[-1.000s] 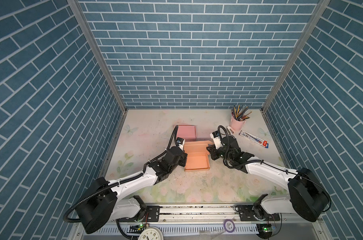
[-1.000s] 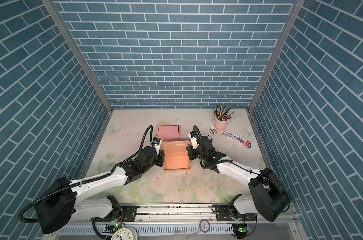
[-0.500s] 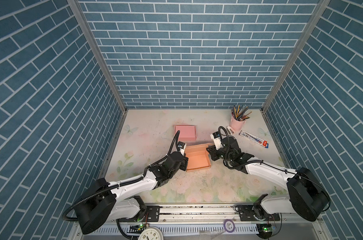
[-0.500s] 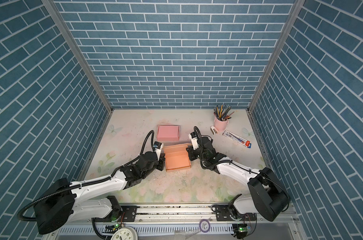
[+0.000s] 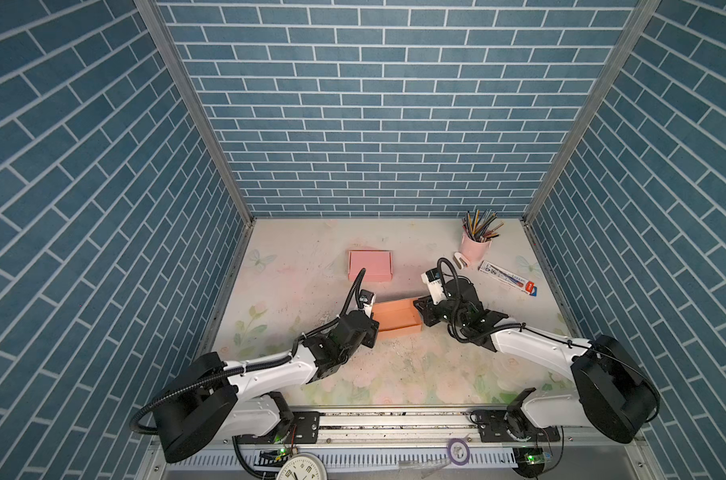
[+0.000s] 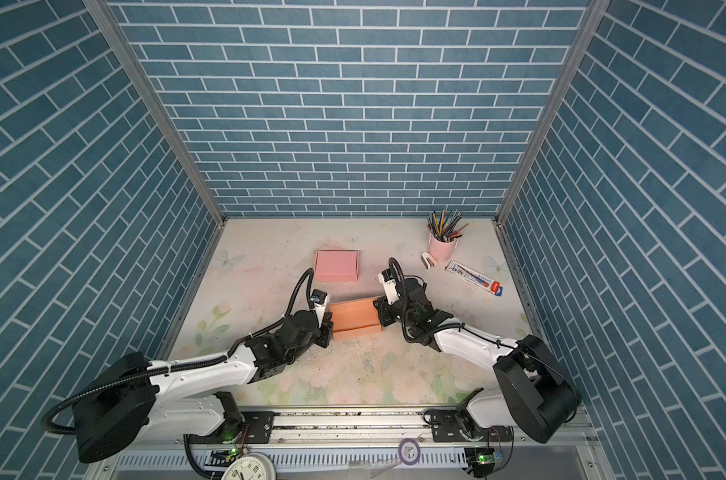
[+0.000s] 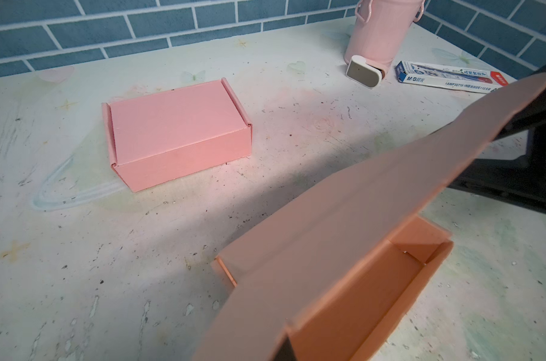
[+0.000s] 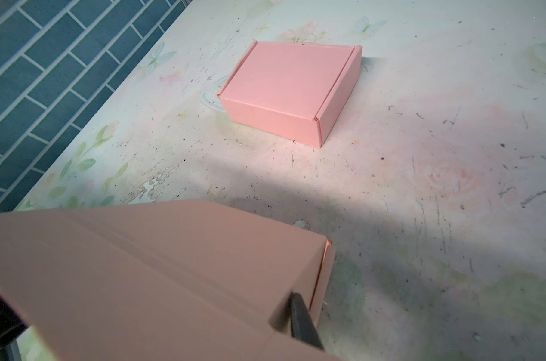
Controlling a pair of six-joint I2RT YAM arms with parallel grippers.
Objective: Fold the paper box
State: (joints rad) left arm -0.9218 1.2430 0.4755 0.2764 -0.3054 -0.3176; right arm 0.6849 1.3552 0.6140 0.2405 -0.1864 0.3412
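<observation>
The lid (image 7: 359, 203) of the orange box (image 5: 396, 316) stands differently from a second ago. It has tipped up and forward and now slants over the open tray, so in both top views the box looks much shorter from back to front. The left gripper (image 5: 372, 322) has travelled with it, moving a little nearer while staying at the box's left end. The right gripper (image 5: 419, 309) has shifted only slightly nearer at the box's right end.
</observation>
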